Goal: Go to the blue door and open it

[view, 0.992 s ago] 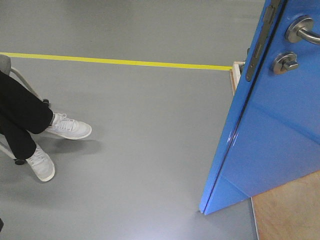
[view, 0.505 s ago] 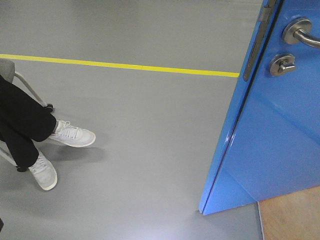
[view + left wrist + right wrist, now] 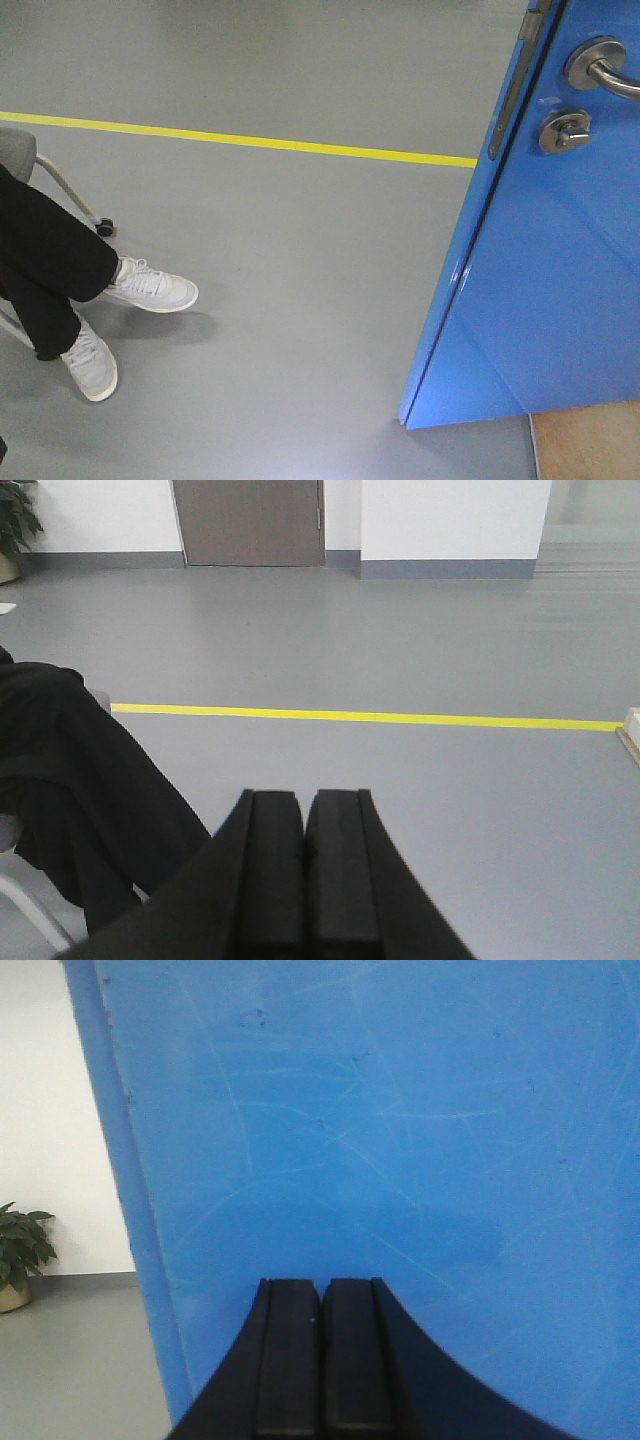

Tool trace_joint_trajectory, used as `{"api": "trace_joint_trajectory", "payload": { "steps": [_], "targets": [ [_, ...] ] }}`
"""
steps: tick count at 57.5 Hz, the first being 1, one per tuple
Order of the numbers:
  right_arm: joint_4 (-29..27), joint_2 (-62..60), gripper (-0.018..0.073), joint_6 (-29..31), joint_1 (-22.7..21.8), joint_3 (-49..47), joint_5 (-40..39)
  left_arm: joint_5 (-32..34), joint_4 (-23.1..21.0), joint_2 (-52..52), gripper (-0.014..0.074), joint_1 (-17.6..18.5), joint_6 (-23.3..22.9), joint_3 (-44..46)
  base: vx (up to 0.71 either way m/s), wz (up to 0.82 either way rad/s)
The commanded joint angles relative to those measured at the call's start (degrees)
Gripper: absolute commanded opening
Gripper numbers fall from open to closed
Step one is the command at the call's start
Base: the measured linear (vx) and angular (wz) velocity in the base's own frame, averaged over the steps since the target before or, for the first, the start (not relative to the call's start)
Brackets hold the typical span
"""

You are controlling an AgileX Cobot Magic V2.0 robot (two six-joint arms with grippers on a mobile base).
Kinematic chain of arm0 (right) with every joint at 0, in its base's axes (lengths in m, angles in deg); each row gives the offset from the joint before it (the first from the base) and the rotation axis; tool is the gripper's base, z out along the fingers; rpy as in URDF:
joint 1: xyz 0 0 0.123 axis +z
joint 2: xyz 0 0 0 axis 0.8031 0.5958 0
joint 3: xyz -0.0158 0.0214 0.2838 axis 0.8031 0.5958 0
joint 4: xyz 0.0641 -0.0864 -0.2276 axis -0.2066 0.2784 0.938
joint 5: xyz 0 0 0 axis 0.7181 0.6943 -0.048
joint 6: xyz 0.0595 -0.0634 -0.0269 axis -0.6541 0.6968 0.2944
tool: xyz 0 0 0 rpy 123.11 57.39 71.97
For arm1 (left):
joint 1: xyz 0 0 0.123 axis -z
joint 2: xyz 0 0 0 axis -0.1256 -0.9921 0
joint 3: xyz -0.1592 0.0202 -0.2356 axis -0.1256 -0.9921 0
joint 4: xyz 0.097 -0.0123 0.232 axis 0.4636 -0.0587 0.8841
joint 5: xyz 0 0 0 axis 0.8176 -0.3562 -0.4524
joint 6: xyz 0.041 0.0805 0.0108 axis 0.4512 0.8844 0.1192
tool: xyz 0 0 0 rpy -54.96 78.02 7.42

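The blue door fills the right of the front view, its free edge toward me, with a silver lever handle, a round thumb-turn lock and a metal latch plate on the edge. In the right wrist view the door panel fills the frame close ahead; my right gripper is shut and empty, pointing at it. My left gripper is shut and empty, pointing over the grey floor left of the door.
A seated person's black-trousered legs and white shoes are at the left, on a wheeled chair. A yellow floor line runs across. A wooden base lies under the door. A potted plant stands far left.
The view has shifted: the door's lower edge and wooden base moved down and right, the yellow line and the person's shoes moved lower in frame. The white frame piece by the door edge is out of sight.
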Motion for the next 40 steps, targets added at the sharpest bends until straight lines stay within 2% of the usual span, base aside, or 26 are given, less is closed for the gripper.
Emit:
{"api": "trace_joint_trajectory", "payload": {
  "steps": [1,40],
  "targets": [
    [0.4,-1.0,0.0012,0.3,0.0,-1.9,-4.3,4.9,-0.1,0.7,0.0073,0.4,-0.4,1.5,0.16,0.04],
    [0.4,-1.0,0.0012,0.3,0.0,-1.9,-4.3,4.9,-0.1,0.7,0.0073,0.4,-0.4,1.5,0.2,-0.01]
  ]
}}
